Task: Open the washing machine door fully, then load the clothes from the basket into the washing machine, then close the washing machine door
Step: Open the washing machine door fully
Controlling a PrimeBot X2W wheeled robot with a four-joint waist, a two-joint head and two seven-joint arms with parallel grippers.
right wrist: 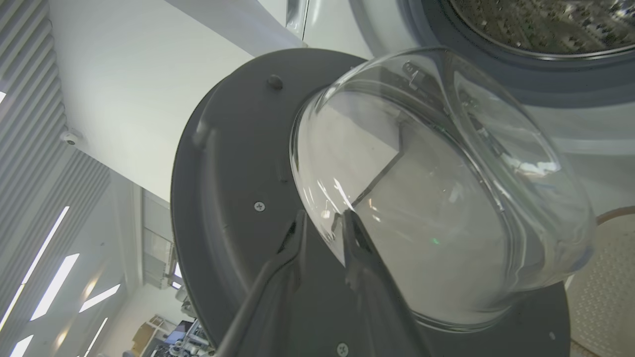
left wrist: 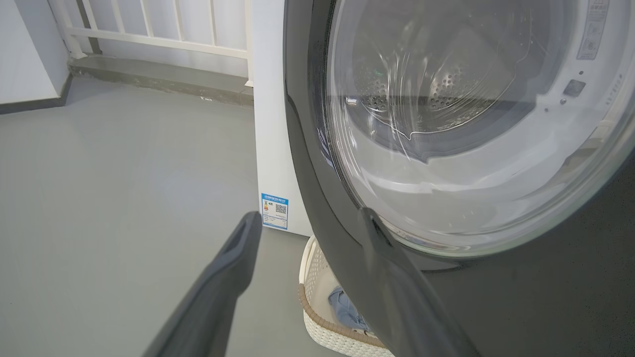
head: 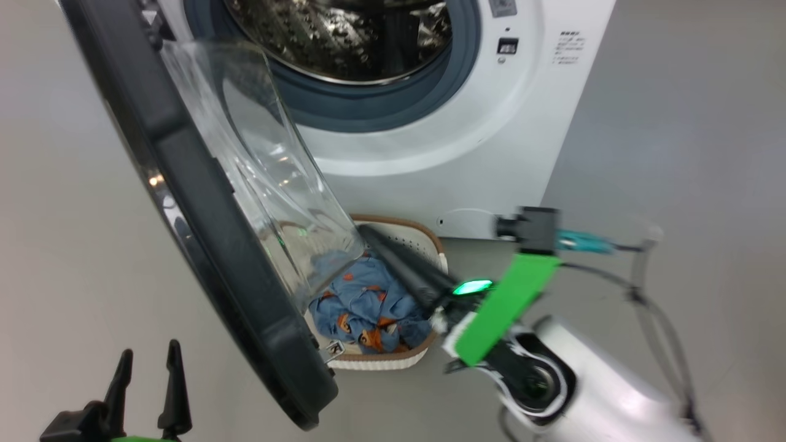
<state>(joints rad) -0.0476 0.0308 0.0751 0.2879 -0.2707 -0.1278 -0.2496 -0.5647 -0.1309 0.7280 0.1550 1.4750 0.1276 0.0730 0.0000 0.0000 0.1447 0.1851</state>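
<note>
A smooth grey floor [head: 61, 245] runs across the room to a low grey step [left wrist: 158, 79] under a white barred railing [left wrist: 158, 29]. In the right wrist view long strip lights [right wrist: 49, 287] show on a pale ceiling.

The big white boxy front-loading washing machine [head: 466, 123] stands on the floor. A small blue energy sticker [left wrist: 274, 210] sits low on its side panel. Its steel perforated drum [head: 344, 37], ringed by a grey-blue rubber gasket [head: 368, 110], lies uncovered, and no cloth shows inside.

The large round glossy black washing machine door [head: 202, 233] stands swung out from the opening. Its bulging clear glass bowl [head: 270, 166] faces the machine and hangs over the basket.

The small rectangular cream-white perforated basket [head: 424, 236] with a brown woven-look rim sits on the floor just before the machine's foot, near the round lower cover [head: 470, 221]. It holds the light blue clothes [head: 368, 301] printed with orange-brown figures, bundled loosely.

The right tool [right wrist: 325, 215] reaches over the basket with its tips at the edge of the glass bowl. Its fingers are parted by a narrow gap, and nothing shows clamped between them. The left tool [head: 150, 348] hangs released on the door's outer side, fingers spread wide and grasping nothing.
</note>
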